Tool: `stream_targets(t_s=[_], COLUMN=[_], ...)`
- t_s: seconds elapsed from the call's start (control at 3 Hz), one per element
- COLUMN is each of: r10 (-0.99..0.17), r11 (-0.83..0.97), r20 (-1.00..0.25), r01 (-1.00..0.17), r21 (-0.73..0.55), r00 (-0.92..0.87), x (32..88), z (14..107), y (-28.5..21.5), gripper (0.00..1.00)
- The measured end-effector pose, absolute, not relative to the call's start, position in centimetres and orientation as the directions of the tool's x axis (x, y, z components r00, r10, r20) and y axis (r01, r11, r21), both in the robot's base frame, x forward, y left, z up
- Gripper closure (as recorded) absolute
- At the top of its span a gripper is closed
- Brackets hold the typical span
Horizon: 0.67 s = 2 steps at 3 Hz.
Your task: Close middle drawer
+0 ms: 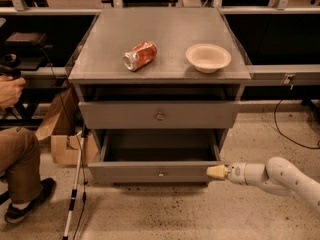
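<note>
The middle drawer [150,173] is the low grey front with a small round knob. It is pulled well out of the grey cabinet [90,74], and its long tray is bare. My gripper [216,172] reaches in from the right at drawer height on a white arm [280,176]. Its cream fingertips are together and touch the right end of the drawer's front panel. It holds nothing. Above is a taller-fronted drawer [200,115] with a like knob, standing slightly out.
On the cabinet top lie a crushed red can [140,55] and a cream bowl [208,57]. A seated person's leg and shoe [20,184] are at the left. Beside them are a white cane [72,194] and a cardboard box [62,144]. A cable [295,134] lies on the floor at the right.
</note>
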<state>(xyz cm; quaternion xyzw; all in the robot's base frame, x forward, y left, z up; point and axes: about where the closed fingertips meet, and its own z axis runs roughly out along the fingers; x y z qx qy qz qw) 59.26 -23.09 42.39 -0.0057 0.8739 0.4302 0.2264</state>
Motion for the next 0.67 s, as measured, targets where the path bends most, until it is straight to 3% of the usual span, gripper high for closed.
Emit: stream_targets(t_s=[0.67], r10=[0.195], r11=[0.634], r20=[-0.409], r01=[-0.204], r21=[0.746], r00=[-0.891], x=[60.25], z=[42.20], y=[-23.39], gripper=[1.00])
